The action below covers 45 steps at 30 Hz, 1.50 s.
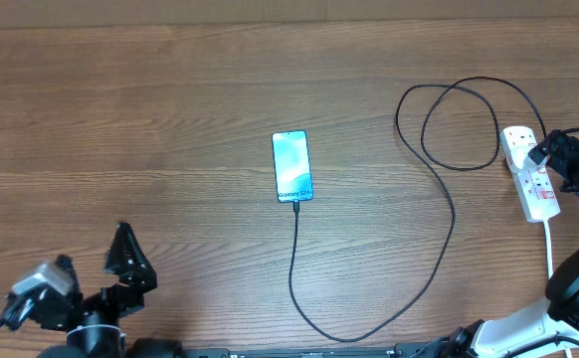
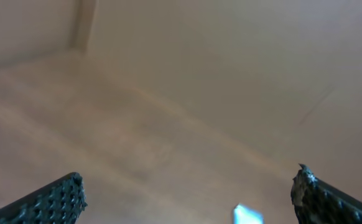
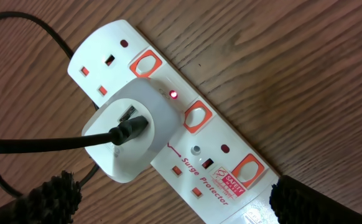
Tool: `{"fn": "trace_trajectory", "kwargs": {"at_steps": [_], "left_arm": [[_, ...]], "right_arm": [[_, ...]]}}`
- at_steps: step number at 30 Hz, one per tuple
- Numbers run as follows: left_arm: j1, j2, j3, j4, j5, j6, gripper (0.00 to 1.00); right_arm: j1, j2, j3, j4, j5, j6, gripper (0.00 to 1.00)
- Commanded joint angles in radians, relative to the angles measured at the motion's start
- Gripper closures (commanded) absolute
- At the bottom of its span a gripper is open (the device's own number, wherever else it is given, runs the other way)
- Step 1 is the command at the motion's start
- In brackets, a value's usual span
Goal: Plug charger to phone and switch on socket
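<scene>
The phone (image 1: 291, 166) lies flat mid-table with its cyan screen lit. The charger (image 1: 439, 254), a thin black cable, meets the phone's bottom edge, then loops down, right and up to the socket (image 1: 530, 171). In the right wrist view the socket (image 3: 231, 155) is a white strip with red-rimmed switches. A white adapter (image 3: 128, 134) with the black cable is plugged into it, and a red light (image 3: 173, 94) glows beside it. My right gripper (image 3: 175, 190) hovers open just over the strip. My left gripper (image 1: 128, 264) stands open at the near left, far from the phone (image 2: 247, 215).
The strip's white cord (image 1: 550, 249) runs toward the near right edge, beside my right arm's base (image 1: 578, 288). Cable loops (image 1: 459, 124) lie left of the strip. Bare wooden tabletop (image 1: 120, 119) spreads left of the phone.
</scene>
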Motion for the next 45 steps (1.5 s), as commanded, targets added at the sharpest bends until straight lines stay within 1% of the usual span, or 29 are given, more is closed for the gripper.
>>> {"fn": "trace_trajectory", "kwargs": {"at_steps": [1,5,8,16,20,23,26,32,39,45], "left_arm": [[0.001,-0.047,-0.032,0.080,0.030,0.002,0.00],[0.001,-0.115,-0.105,0.241,0.063,0.001,0.00],[0.001,-0.167,-0.179,0.397,0.076,0.001,0.00],[0.001,-0.171,-0.363,0.766,0.119,0.001,0.00],[0.001,-0.171,-0.497,0.965,0.140,0.000,0.00],[0.001,-0.171,-0.593,1.076,0.158,-0.006,0.00],[0.001,-0.171,-0.663,1.119,0.173,-0.007,0.00],[0.001,-0.171,-0.755,1.122,0.172,-0.045,0.00],[0.001,-0.171,-0.819,1.121,0.171,-0.047,0.00],[0.001,-0.171,-0.820,1.029,0.162,-0.037,0.00]], "right_arm": [[0.003,-0.018,-0.005,0.004,-0.001,-0.008,0.00],[0.003,-0.018,-0.005,0.004,-0.001,-0.008,0.00],[0.003,-0.018,-0.005,0.004,0.000,-0.008,0.00],[0.003,-0.018,-0.005,0.004,-0.001,-0.008,0.00],[0.003,-0.018,-0.005,0.004,-0.001,-0.008,0.00],[0.003,-0.018,-0.005,0.004,-0.001,-0.008,0.00],[0.003,-0.018,-0.005,0.004,-0.001,-0.008,0.00],[0.003,-0.018,-0.005,0.004,-0.001,-0.008,0.00],[0.003,-0.018,-0.005,0.004,-0.001,-0.008,0.00],[0.003,-0.018,-0.005,0.004,-0.001,-0.008,0.00]]}}
